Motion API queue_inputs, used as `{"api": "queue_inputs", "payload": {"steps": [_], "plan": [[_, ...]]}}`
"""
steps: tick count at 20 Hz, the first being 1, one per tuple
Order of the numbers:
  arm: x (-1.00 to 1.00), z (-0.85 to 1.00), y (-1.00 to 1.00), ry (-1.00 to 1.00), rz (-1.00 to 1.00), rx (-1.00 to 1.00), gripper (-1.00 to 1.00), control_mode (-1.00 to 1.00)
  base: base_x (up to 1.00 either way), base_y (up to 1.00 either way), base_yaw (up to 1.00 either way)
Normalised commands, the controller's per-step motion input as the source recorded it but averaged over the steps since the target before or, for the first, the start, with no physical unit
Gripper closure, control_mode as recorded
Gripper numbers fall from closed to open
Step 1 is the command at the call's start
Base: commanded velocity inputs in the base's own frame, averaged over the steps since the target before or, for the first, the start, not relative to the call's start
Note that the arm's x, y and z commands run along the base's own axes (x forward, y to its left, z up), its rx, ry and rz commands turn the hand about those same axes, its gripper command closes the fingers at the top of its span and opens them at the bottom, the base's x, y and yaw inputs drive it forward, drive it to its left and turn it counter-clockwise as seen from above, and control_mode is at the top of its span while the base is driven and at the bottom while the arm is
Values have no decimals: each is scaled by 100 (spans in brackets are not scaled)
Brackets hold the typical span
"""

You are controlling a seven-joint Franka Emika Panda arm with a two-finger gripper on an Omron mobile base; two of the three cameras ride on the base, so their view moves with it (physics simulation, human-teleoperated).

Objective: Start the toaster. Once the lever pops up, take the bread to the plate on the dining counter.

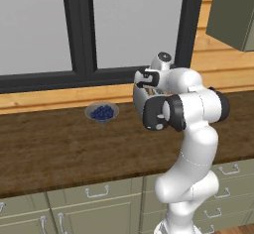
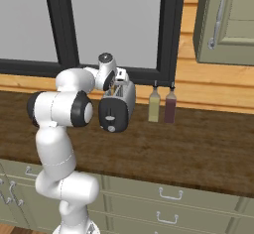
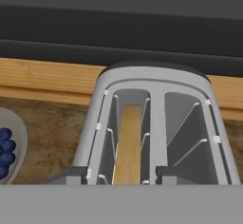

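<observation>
**Bread pickup pending, plate leg not started**

You've got the gripper [image 3: 121,173] poised right over the toaster [image 2: 118,105], looking down into its 2 slots. The bread [image 3: 128,144] sits upright in the left slot as the hand view shows it, with the fingers [image 3: 76,174] straddling that slot, 1 each side, partly spread and not touching the slice, so nothing is held. Lever position can't be read from these views. Toaster stands on the worktop [image 1: 59,148] near the blueberry bowl [image 1: 101,112] and 2 bottles [image 2: 162,105]. Judging by that, what's left for you: grip, lift out, carry to the plate
</observation>
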Motion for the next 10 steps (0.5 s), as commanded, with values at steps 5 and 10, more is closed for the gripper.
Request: {"api": "queue_inputs", "payload": {"steps": [5,10], "plan": [[0,0,0,0,0,0,100,-100,0,0,0],[0,0,0,-1,0,0,100,-100,0,0,0]]}}
